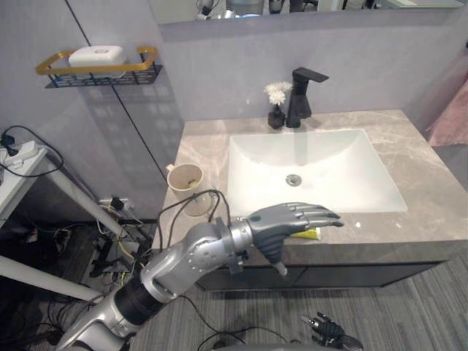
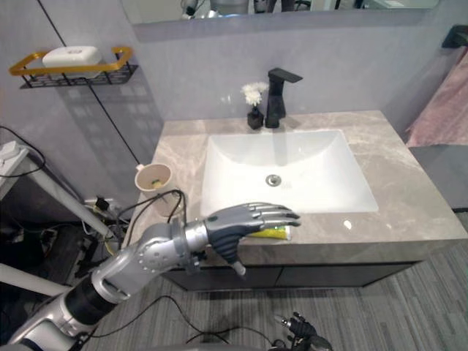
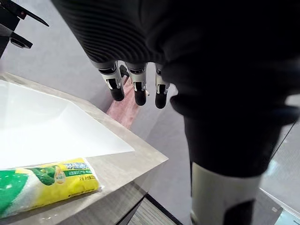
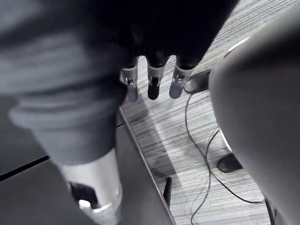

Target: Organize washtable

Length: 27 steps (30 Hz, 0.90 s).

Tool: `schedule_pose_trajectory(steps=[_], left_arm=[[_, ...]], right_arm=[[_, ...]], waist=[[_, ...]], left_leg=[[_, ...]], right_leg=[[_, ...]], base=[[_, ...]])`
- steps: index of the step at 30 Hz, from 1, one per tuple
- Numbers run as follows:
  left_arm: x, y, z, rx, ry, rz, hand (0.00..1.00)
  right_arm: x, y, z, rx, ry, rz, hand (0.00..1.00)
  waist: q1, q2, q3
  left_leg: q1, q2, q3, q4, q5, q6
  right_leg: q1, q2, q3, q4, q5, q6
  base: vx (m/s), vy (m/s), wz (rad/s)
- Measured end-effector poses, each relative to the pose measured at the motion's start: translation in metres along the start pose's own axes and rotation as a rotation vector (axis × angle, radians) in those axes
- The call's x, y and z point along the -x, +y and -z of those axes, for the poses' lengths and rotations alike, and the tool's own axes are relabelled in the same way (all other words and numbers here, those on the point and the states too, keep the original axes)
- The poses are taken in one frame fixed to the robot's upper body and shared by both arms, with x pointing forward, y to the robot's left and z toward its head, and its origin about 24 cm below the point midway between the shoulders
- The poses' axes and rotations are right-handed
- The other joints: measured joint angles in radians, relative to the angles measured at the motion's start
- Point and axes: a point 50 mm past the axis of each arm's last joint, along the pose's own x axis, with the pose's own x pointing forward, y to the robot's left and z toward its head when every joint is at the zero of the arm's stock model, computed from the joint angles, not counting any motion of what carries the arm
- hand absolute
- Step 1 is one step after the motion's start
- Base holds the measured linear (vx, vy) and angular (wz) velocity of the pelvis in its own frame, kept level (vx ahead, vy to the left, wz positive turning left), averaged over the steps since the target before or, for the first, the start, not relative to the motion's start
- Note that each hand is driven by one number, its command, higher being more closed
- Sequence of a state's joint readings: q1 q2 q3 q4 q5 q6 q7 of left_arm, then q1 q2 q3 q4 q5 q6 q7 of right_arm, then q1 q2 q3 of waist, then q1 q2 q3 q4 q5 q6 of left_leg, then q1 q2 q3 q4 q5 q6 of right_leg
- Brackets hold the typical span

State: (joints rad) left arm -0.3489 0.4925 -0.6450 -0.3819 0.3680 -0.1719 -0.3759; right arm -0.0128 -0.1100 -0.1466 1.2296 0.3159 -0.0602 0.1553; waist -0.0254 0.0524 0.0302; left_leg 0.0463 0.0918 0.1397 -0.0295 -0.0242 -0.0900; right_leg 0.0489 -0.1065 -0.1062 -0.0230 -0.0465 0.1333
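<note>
Left arm extended forward, elbow bent. Left hand (image 1: 292,219) flat, palm down, fingers (image 3: 136,91) straight and together, thumb pointing down. Right hand (image 4: 153,79) hangs low, fingers relaxed, near straight.

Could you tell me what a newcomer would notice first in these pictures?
The left robot hand catches the eye first: it reaches out with straight fingers above a green and yellow tube lying on the countertop's front edge, before the white sink. Behind the sink stands a black faucet beside a small vase of white flowers. A gold-rimmed shelf on the left wall holds a white object.
</note>
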Motion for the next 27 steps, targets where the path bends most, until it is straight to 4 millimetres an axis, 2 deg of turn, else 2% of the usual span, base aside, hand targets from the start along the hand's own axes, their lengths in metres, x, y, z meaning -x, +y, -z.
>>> schedule_pose_trajectory(steps=[9,10,12,18,27], left_arm=[[0.013,-0.017,0.009,0.047,0.105,-0.032,0.00],[0.011,-0.036,0.019,0.099,0.167,-0.004,0.00],[0.012,-0.039,0.020,0.096,0.173,0.007,0.00],[0.017,-0.057,0.030,0.135,0.238,0.052,0.00],[0.014,-0.061,0.040,0.119,0.282,0.005,0.00]], right_arm=[[0.000,-0.001,0.001,0.006,0.005,0.002,0.00],[0.001,-0.002,0.002,0.008,0.006,0.004,0.00],[0.001,-0.002,0.001,0.010,0.005,0.004,0.00],[0.001,-0.001,0.000,0.046,-0.006,-0.009,0.00],[0.001,-0.001,-0.001,0.047,-0.006,-0.008,0.00]], waist=[[0.000,0.002,0.000],[0.002,0.002,0.000],[0.002,0.002,0.000],[-0.006,0.010,-0.009],[-0.014,0.005,-0.013]], left_leg=[[0.000,0.000,-0.001,0.001,0.000,0.000],[0.000,0.001,0.001,0.003,0.000,0.000],[0.004,0.001,0.000,0.002,0.000,0.000],[0.038,-0.003,0.006,-0.031,0.002,0.003],[0.066,-0.003,0.011,-0.061,0.003,0.004]], right_leg=[[0.000,0.000,-0.001,0.001,0.000,0.000],[0.002,0.001,0.000,0.002,0.000,0.000],[0.002,0.001,-0.003,0.002,0.000,-0.001],[0.022,0.002,-0.005,-0.024,-0.009,-0.034],[0.055,0.006,-0.034,-0.052,0.003,-0.041]], base=[[0.00,0.000,0.00],[0.00,0.000,0.00],[0.00,0.000,0.00],[0.00,0.004,-0.02],[0.04,-0.002,0.00]])
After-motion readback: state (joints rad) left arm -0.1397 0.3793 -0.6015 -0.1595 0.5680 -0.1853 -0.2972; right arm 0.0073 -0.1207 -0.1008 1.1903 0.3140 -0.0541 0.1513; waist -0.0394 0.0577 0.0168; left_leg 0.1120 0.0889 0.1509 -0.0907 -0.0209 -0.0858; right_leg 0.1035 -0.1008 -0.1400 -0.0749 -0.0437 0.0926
